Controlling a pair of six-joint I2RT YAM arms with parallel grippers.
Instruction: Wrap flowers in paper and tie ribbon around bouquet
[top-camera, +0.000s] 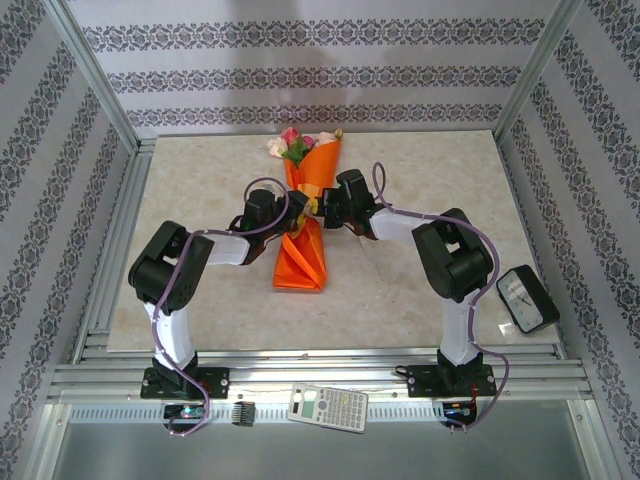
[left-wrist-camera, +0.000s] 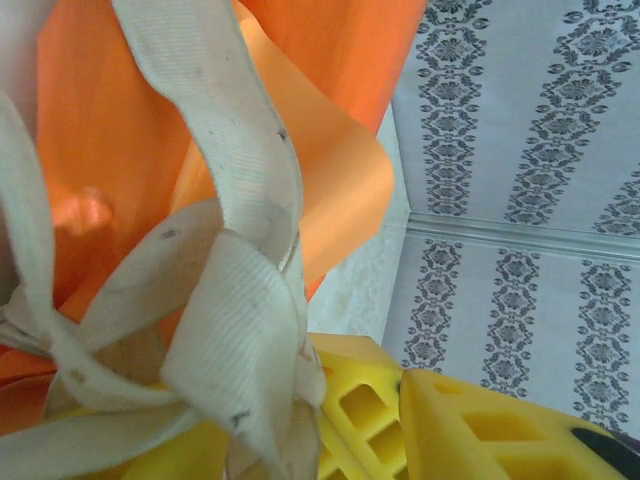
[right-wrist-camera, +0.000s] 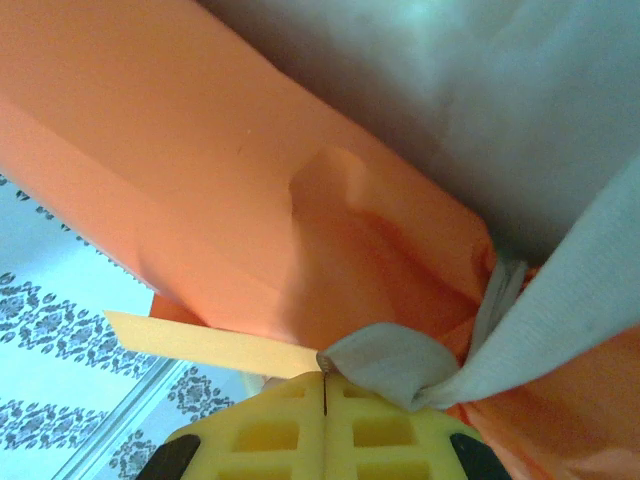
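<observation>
At the surface's centre the bouquet is wrapped, ribbon looped round it. The right gripper pinches ribbon in closed jaws; the left gripper jaws are partly open. Tightening likely remains.

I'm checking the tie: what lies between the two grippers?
The bouquet, at its narrow waist with the ribbon round it, seen in the top view between left gripper and right gripper.

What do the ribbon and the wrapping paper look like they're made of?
The ribbon seems to be woven cloth tape: matte cream, with a fine ribbed weave and a few dark specks. The paper is a thin orange sheet, smooth with a faint sheen, dented and creased; probably paper, though a coated sheet is possible.
</observation>
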